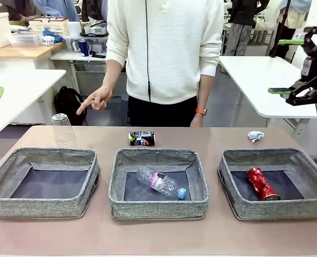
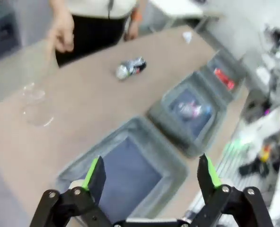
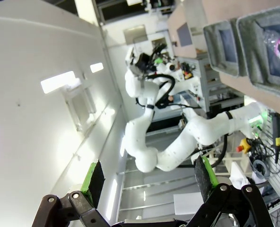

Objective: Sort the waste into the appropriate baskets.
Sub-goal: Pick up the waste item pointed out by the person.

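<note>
Three grey baskets stand in a row: the left basket [image 1: 40, 208] holds nothing, the middle basket [image 1: 158, 210] holds the clear bottle [image 1: 161, 183], and the right basket [image 1: 285, 211] holds the red can [image 1: 262, 183]. Behind them on the table lie the dark can [image 1: 142, 138], an upturned clear cup [image 1: 63, 129] and the paper ball [image 1: 255, 136]. My left gripper [image 2: 150, 168] hangs open high above the left basket [image 2: 152, 137]. My right gripper [image 1: 286, 66] is open, raised off the table's right end, and points away from the table [image 3: 149, 177].
A person stands at the far side, one hand [image 1: 94, 100] pointing down toward the cup. The left wrist view also shows the dark can [image 2: 130, 68] and cup [image 2: 36, 101]. White tables stand behind on both sides.
</note>
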Controlling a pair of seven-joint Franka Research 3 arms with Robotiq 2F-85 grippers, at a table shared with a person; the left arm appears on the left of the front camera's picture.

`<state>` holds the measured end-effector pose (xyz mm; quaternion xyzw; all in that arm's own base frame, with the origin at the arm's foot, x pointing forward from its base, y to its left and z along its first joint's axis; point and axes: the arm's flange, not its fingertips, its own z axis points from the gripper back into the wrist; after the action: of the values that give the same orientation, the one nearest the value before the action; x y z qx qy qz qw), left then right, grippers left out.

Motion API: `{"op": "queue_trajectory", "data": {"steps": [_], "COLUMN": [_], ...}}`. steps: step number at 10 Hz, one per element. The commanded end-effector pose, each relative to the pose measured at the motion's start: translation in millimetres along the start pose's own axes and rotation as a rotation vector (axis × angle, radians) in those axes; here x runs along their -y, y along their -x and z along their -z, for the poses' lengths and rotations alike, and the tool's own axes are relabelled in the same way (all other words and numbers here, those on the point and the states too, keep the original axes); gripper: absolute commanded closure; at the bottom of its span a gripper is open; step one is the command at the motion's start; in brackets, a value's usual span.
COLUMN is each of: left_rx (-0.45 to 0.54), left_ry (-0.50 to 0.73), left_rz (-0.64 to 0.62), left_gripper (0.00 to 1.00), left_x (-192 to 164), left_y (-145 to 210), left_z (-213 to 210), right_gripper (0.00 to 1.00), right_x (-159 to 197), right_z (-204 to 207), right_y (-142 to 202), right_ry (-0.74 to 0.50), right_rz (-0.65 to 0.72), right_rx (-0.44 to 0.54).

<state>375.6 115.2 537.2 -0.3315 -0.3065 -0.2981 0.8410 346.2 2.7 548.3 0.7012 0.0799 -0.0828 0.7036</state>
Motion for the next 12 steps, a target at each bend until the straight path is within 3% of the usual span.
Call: {"op": "queue_trajectory", "data": {"steps": [1,4,5,6,9,10,11,12], "left_rx": [-0.029,-0.032,0.032,-0.066,-0.066,-0.054,-0.090,-0.058], "left_ry": [0.040,0.008,-0.031,-0.006,-0.006,-0.012,0.062,0.111], "left_rz": [0.291,0.268,0.191,0.290,0.290,0.275,0.417,0.544], "left_gripper": [0.00,0.00,0.00,0.00,0.00,0.00,0.00,0.00], "left_x": [-71,-139,-166,-129,-129,-144,-154,-168], "left_y": [-19,-24,-30,-18,-18,-22,-30,-33], "left_z": [-14,8,26,5,5,9,14,21], "right_gripper": [0.00,0.00,0.00,0.00,0.00,0.00,0.00,0.00], "right_x": [-2,-2,-2,-2,-2,-2,-2,-2], "right_z": [-1,-1,-1,-1,-1,-1,-1,-1], "right_y": [1,1,1,1,1,1,1,1], "right_ry": [-0.003,-0.003,-0.003,-0.003,-0.003,-0.003,-0.003,-0.003], "right_rz": [-0.010,-0.010,-0.010,-0.010,-0.010,-0.010,-0.010,-0.010], "right_rx": [-0.001,-0.001,-0.001,-0.001,-0.001,-0.001,-0.001,-0.001]}}
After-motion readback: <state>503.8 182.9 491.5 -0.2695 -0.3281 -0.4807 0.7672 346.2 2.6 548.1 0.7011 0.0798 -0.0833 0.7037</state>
